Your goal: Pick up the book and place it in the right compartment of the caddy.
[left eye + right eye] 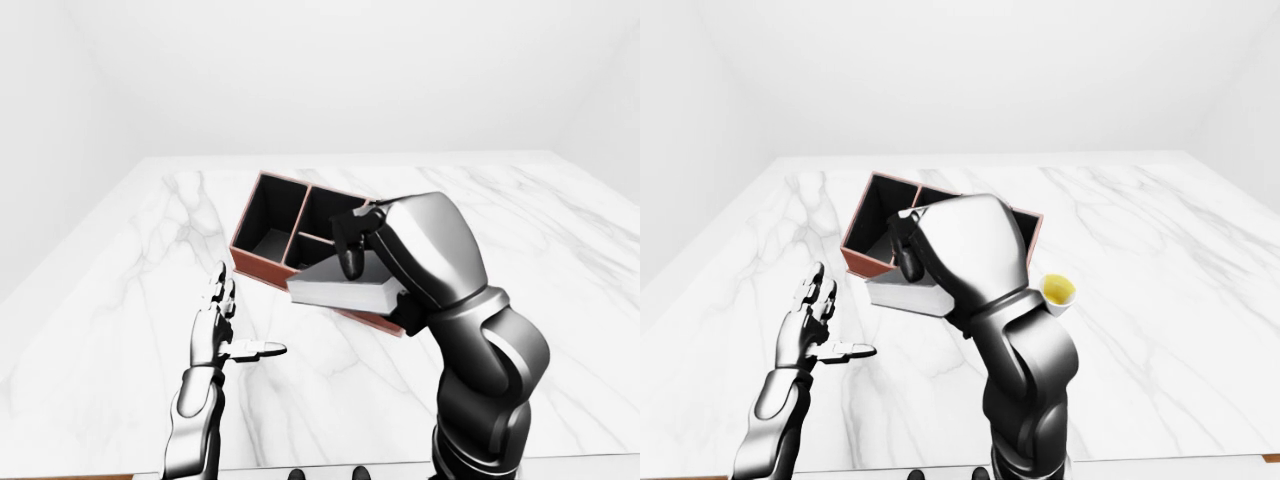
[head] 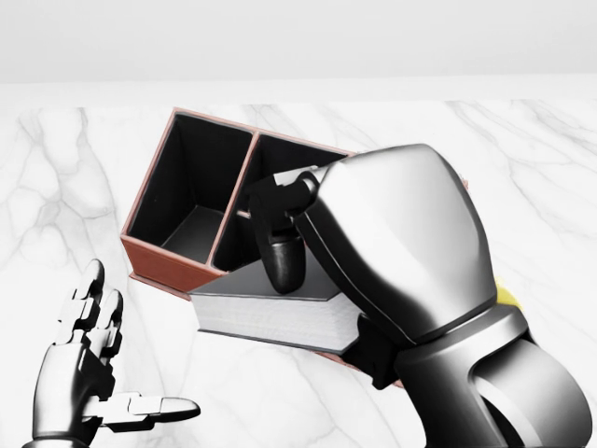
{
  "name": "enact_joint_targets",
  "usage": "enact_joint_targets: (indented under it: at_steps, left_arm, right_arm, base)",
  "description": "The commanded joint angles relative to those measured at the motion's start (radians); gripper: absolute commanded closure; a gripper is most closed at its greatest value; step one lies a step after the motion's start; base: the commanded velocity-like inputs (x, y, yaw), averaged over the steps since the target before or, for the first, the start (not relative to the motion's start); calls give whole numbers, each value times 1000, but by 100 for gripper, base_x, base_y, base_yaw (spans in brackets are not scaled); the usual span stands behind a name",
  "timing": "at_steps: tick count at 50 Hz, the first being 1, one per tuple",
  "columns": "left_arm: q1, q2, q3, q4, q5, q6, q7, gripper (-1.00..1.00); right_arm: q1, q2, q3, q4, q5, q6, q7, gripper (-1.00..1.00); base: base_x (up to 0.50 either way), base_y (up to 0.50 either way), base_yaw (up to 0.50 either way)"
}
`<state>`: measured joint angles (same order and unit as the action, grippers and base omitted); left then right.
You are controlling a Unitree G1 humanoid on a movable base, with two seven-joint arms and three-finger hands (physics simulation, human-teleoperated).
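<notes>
A brown caddy (image 2: 149, 254) with black insides stands on the white marble table (image 2: 56, 187). In the head view its left compartment and part of the middle ones show; my right arm hides the right compartment. The book (image 2: 266, 319), grey-covered with white page edges, hangs nearly flat over the caddy's near wall. My right hand (image 2: 291, 285) is shut on it, thumb (image 2: 284, 258) pressed on the cover and the other fingers under it. My left hand (image 2: 93, 373) is open at the lower left, apart from the caddy, holding nothing.
A white cup (image 1: 1057, 292) of yellow liquid stands just right of the caddy, almost hidden behind my right arm in the head view. White walls rise beyond the table's far edge. Bare marble lies left of the caddy and around my left hand.
</notes>
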<state>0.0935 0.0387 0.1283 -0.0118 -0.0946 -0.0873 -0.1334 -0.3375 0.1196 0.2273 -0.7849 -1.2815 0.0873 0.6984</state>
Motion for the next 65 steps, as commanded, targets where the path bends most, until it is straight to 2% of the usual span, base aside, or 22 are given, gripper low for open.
enact_joint_targets:
  at_steps: [1, 10, 19, 24, 28, 33, 40, 52, 65]
  left_arm:
    - [5, -2, -2, -4, 2, 0, -1, -100]
    - [13, -2, -1, -21, -1, 0, -5, -100]
    - [28, -4, 3, -57, -6, 0, -16, -100]
    - [30, -4, 5, -69, -11, 0, -23, -100]
    - [29, -4, 9, -70, -16, 0, -29, -100]
    - [25, -1, 17, -63, -27, 0, -37, -100]
    - [19, 1, 24, -57, -34, 0, -42, -100]
    - [22, -1, 21, -87, -37, 0, -39, -100]
    - [19, -2, 23, -92, -33, 0, -36, -100]
  right_arm:
    - [-141, 33, -23, -58, -7, 0, 0, 100]
    - [-338, 12, -88, -2, -13, 0, 0, 100]
    - [-517, -81, -153, 113, 18, 0, 0, 100]
    - [-625, -162, -188, 246, 52, 0, 0, 100]
    - [-675, -198, -202, 331, 76, 0, 0, 100]
    - [-762, -266, -228, 532, 110, 0, 0, 100]
    - [-848, -332, -239, 782, 122, 0, 0, 100]
    - [-960, -379, -241, 1133, 144, 0, 0, 100]
    - [-972, -405, -238, 1281, 150, 0, 0, 100]
  base:
    - [0, 0, 0]
    - [0, 0, 0]
    - [0, 0, 0]
    - [0, 0, 0]
    - [0, 0, 0]
    - [0, 0, 0]
    - [0, 0, 0]
    - [0, 0, 0]
    - [0, 0, 0]
